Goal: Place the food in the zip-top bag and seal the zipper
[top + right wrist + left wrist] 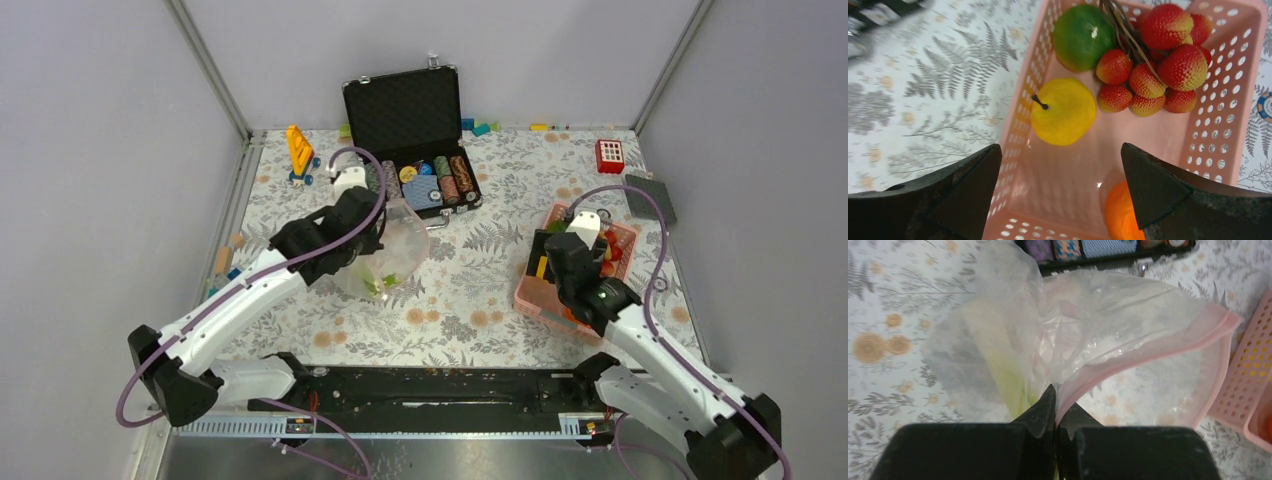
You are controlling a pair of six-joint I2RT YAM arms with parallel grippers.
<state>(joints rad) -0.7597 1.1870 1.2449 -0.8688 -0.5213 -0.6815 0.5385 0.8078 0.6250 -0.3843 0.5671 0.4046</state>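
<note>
Left gripper [1055, 401] pinched shut on the clear zip-top bag [1108, 315] at its pink zipper [1168, 345], frame center. Right gripper [1060, 152], jaws wide apart, hovers over the pink basket [1228, 125] holding lemon [1063, 112], orange [1118, 215], green fruit [1080, 35], red cluster [1158, 60].

Jaws pinch the zip-top bag [1108, 315], celery [998, 360] apparently inside.
</note>
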